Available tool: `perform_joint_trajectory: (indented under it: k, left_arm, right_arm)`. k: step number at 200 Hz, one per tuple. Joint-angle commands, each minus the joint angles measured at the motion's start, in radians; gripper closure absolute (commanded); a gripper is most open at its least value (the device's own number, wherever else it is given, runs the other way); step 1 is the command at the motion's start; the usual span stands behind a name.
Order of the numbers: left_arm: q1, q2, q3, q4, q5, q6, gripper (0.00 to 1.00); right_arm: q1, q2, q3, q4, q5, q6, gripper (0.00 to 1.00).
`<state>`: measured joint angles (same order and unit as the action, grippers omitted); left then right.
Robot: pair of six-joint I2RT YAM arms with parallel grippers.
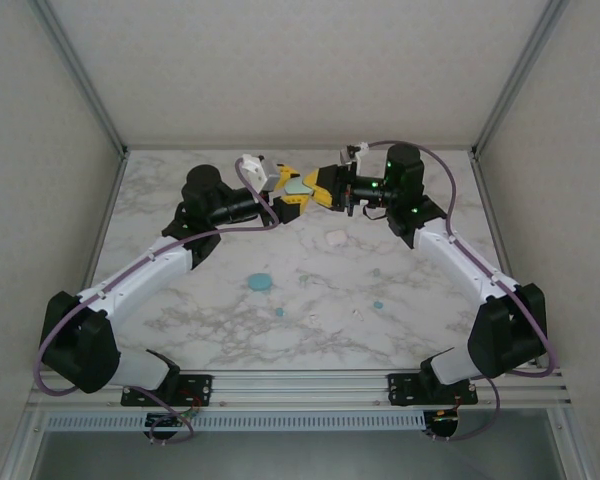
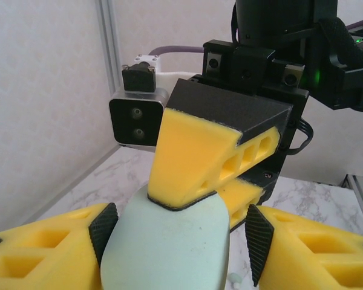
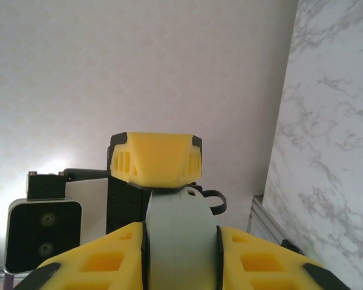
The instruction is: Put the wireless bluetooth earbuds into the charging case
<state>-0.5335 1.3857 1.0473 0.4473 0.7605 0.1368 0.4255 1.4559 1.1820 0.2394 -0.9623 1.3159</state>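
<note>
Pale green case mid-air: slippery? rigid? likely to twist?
The pale green case looks smooth and rounded, so probably slippery and apt to pivot. Likely rigid and light: the right gripper pinches one end with no visible sag.

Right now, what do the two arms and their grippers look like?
The left arm and right arm: white shells, black joints, purple cables. The left gripper and right gripper: yellow windowed fingers, black ribbed pads. Green lights on the right wrist.
</note>
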Motion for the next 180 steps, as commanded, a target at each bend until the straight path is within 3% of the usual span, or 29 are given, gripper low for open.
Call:
perform_joint_trajectory:
  k: [1,45,180]
  left_arm:
    - [-0.010,-0.028,0.005,-0.005,-0.008,0.043,0.39]
    - [-0.007,-0.025,0.007,-0.012,0.008,0.076,0.39]
    - [-0.007,-0.024,0.005,0.064,-0.002,0.016,0.47]
  right_arm:
    - [0.001,0.004,-0.016,0.159,-0.001,0.102,0.76]
    - [-0.001,0.016,-0.028,0.260,-0.018,0.184,0.77]
    - [-0.009,0.015,-0.045,0.246,-0.007,0.193,0.78]
